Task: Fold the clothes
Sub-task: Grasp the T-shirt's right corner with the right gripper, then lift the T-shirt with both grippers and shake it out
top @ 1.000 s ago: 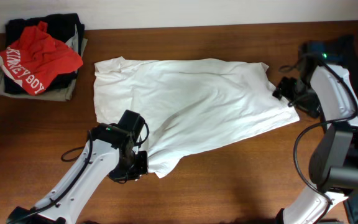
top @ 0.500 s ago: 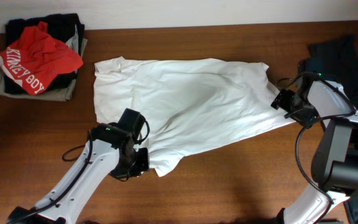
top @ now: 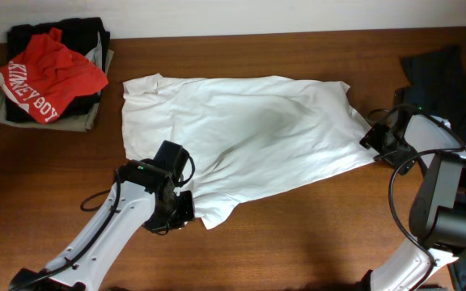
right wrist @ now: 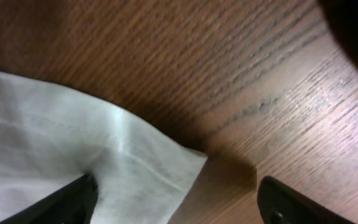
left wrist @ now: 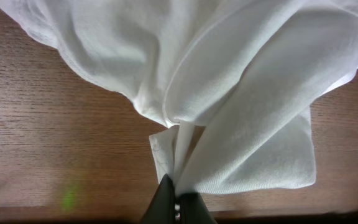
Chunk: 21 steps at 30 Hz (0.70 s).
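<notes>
The left gripper (left wrist: 178, 200) is clamped on the shirt (top: 249, 129) at its near edge. The right gripper (right wrist: 174, 186), wide open and empty, straddles the right corner; closing there seems the next move.

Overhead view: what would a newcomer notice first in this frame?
A large white shirt sprawls across the table, its near-left corner pinched in the left gripper. The right gripper sits open at the shirt's right edge. A bright red garment tops a dark pile at the far left corner.
</notes>
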Each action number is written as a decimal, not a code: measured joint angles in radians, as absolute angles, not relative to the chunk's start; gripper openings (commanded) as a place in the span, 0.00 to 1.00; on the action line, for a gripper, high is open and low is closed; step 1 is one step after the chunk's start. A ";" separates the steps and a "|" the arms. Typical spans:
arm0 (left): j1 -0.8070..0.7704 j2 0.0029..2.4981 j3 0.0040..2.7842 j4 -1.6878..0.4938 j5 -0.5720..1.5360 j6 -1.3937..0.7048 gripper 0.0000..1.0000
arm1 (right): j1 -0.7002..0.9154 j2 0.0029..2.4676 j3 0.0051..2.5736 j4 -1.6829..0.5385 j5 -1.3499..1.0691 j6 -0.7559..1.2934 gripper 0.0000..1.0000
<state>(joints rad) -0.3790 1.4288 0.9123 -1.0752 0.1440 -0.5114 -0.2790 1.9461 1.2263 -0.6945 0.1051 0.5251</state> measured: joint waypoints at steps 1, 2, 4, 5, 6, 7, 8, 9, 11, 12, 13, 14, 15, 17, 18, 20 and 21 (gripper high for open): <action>-0.379 1.429 0.912 -1.076 0.144 -0.514 0.01 | -0.279 1.946 1.224 -0.685 0.102 0.525 0.67; -0.379 1.429 0.912 -1.075 0.144 -0.516 0.01 | -0.279 1.946 1.222 -0.674 0.102 0.528 0.63; -0.379 1.429 0.912 -1.075 0.144 -0.517 0.01 | -0.279 1.946 1.219 -0.663 0.099 0.528 0.55; -0.379 1.429 0.912 -1.075 0.144 -0.517 0.01 | -0.279 1.946 1.218 -0.659 0.098 0.526 0.50; -0.379 1.429 0.912 -1.075 0.144 -0.517 0.01 | -0.279 1.946 1.217 -0.656 0.098 0.525 0.41; -0.379 1.429 0.912 -1.075 0.144 -0.517 0.01 | -0.279 1.946 1.217 -0.652 0.096 0.527 0.32; -0.379 1.429 0.912 -1.076 0.144 -0.517 0.01 | -0.279 1.946 1.216 -0.649 0.095 0.529 0.24; -0.379 1.429 0.912 -1.075 0.144 -0.517 0.01 | -0.279 1.946 1.215 -0.647 0.095 0.528 0.19; -0.379 1.429 0.912 -1.076 0.144 -0.517 0.01 | -0.279 1.946 1.215 -0.645 0.094 0.532 0.04; -0.379 1.428 0.912 -1.076 0.144 -0.517 0.01 | -0.279 1.946 1.215 -0.645 0.093 0.526 0.04; -0.379 1.429 0.912 -1.076 0.144 -0.517 0.01 | -0.279 1.946 1.215 -0.644 0.092 0.524 0.04; -0.379 1.429 0.912 -1.076 0.144 -0.517 0.01 | -0.279 1.946 1.215 -0.644 0.092 0.528 0.04; -0.379 1.428 0.912 -1.076 0.144 -0.517 0.01 | -0.279 1.946 1.215 -0.645 0.092 0.527 0.04; -0.379 1.429 0.912 -1.092 0.144 -0.517 0.01 | -0.279 1.946 1.215 -0.649 0.092 0.527 0.04; -0.379 1.429 0.915 -1.127 0.145 -0.517 0.01 | -0.279 1.944 1.215 -0.658 0.092 0.528 0.04; -0.379 1.428 0.932 -1.195 0.143 -0.517 0.01 | -0.279 1.935 1.214 -0.704 0.092 0.531 0.04; -0.379 1.428 0.960 -1.240 0.137 -0.517 0.01 | -0.279 1.923 1.212 -0.741 0.091 0.535 0.04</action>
